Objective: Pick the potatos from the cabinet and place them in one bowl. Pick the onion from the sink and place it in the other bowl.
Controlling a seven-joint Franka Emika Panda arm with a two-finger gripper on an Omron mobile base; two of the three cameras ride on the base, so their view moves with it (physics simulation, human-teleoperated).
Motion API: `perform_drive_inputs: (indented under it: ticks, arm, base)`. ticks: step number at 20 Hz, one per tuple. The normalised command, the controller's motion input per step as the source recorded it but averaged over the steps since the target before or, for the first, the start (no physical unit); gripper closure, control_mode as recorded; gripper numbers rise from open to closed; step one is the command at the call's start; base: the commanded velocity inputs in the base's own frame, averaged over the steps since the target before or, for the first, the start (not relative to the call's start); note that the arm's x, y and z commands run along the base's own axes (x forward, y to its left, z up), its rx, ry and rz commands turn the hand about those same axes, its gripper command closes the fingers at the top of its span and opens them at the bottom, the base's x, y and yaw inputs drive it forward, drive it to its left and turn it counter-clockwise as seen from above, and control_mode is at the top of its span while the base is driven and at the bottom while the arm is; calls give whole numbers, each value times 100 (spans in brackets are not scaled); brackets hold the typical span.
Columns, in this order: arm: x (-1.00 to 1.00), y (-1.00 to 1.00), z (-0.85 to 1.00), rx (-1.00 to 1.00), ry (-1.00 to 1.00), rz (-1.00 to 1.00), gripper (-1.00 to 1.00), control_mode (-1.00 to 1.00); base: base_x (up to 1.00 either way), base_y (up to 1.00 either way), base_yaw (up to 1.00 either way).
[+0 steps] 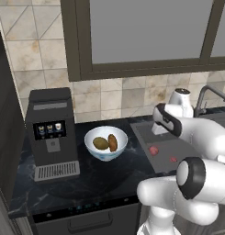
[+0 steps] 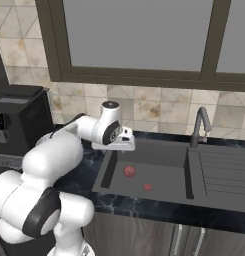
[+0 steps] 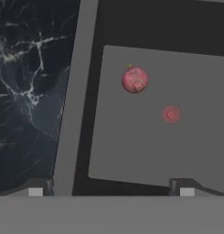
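Both potatos, an olive-brown one (image 1: 100, 143) and an orange-brown one (image 1: 113, 142), lie in the white bowl (image 1: 93, 146) on the dark counter. The reddish-pink onion (image 1: 154, 150) (image 2: 129, 171) (image 3: 135, 79) rests on the floor of the sink (image 2: 164, 175) (image 3: 131, 141). My gripper (image 2: 125, 146) (image 3: 111, 189) hangs open over the sink's left rim, above and short of the onion, with nothing between its fingers. The cabinet's dark side (image 1: 1, 114) runs along the left edge. The other bowl is out of view.
A smaller bright red bit (image 1: 173, 159) (image 2: 147, 187) (image 3: 171, 114) lies near the onion. A black coffee machine (image 1: 52, 131) stands left of the white bowl. The curved tap (image 2: 200, 125) rises behind the sink, with the ridged draining board (image 2: 221, 170) to its right.
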Motion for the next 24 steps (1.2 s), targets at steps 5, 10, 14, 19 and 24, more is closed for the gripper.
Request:
perform_drive_inputs:
  ticks: [5,10,14,19,24]
  arm:
    - [31,-13,-26,0,0,0,-100,-100]
    - [25,-9,-32,0,0,0,-100,-100]
    - [20,-8,-31,0,0,0,-100,-100]
    - [19,-7,-30,0,0,0,-100,-100]
    - [22,-7,-26,0,0,0,-100,-100]
  base:
    - [0,0,0]
    - [0,0,0]
    - [0,0,0]
    - [0,0,0]
    - [0,0,0]
